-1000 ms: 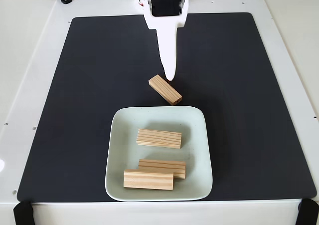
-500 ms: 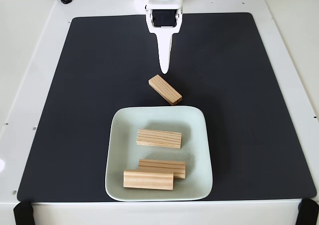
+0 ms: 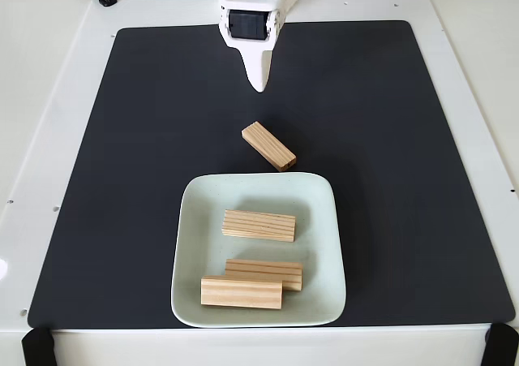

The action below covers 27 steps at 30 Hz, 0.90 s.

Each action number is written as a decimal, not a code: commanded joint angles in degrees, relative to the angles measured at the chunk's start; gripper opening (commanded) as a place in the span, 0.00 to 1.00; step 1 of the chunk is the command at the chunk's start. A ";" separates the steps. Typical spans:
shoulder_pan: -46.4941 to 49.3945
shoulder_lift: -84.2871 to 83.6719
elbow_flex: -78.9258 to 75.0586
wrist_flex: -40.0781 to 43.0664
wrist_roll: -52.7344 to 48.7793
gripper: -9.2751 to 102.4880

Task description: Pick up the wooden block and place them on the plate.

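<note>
Pale mint-white plate [image 3: 324, 220] sits on a matte black mat [image 3: 146, 179], and the table [image 3: 49, 74] around it is white. Light-tan wooden blocks [image 3: 259, 225] show darker lengthwise grain stripes. The gripper [image 3: 258, 86] is white, with a black motor face.

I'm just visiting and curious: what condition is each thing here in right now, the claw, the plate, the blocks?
claw: holds nothing, above the mat, apart from the blocks; open or shut unclear.
plate: on the black mat, holding three wooden blocks.
block on the mat: lying flat, angled, just outside the plate's far rim.
</note>
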 commanded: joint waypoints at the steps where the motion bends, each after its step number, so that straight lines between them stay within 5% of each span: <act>1: -0.88 0.97 -7.21 3.96 3.16 0.08; 13: -2.81 -19.07 -28.21 7.65 18.28 0.08; 27: 1.85 -27.07 -31.03 3.60 19.42 0.08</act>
